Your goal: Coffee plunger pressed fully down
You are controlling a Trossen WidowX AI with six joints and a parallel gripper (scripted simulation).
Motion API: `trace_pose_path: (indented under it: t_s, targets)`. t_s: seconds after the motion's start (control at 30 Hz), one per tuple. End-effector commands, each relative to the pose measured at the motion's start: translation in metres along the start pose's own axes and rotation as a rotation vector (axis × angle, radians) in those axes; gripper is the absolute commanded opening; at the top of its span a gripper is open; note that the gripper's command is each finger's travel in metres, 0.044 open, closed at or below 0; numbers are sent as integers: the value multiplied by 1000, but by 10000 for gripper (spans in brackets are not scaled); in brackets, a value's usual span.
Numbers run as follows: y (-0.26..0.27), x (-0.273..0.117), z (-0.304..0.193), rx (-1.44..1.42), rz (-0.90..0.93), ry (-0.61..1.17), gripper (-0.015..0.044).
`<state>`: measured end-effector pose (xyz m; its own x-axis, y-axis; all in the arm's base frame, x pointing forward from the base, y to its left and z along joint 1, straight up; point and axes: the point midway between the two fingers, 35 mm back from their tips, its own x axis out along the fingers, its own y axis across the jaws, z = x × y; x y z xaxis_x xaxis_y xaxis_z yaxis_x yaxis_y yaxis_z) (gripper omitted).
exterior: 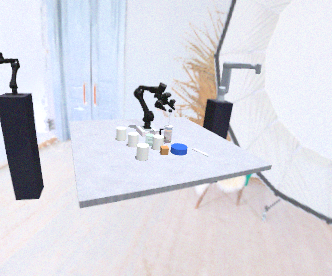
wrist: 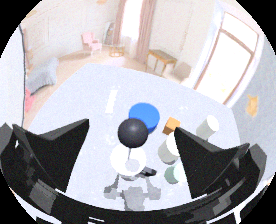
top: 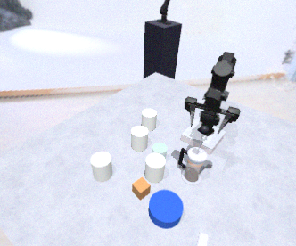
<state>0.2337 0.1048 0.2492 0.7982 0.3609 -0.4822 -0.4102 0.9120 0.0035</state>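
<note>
I see pincer [top: 211,121] wide open, holding nothing, above coffee press [top: 194,165]. Press stands upright toward right edge of worktop [top: 260,187], near white cup [top: 155,167]. Black knob [wrist: 132,132] sits between fingers in wrist view, plunger not down yet. I judge glass body light, fragile, easy to tip. I take knob only, push straight down.

You can see the glass coffee press [wrist: 130,175] clearly from the wrist; its black round plunger knob [wrist: 132,132] hides only part of the lid.
</note>
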Motion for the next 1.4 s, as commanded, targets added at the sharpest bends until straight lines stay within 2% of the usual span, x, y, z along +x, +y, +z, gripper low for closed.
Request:
trace_pose_path:
  t_s: [0.0,0.33,0.47,1.37]
  targets:
    - [-1,3,0,-1,-5,0,414]
    - [-1,3,0,-1,-5,0,151]
    - [-1,3,0,-1,-5,0,125]
    - [-1,21,-24,-1,-5,-1,125]
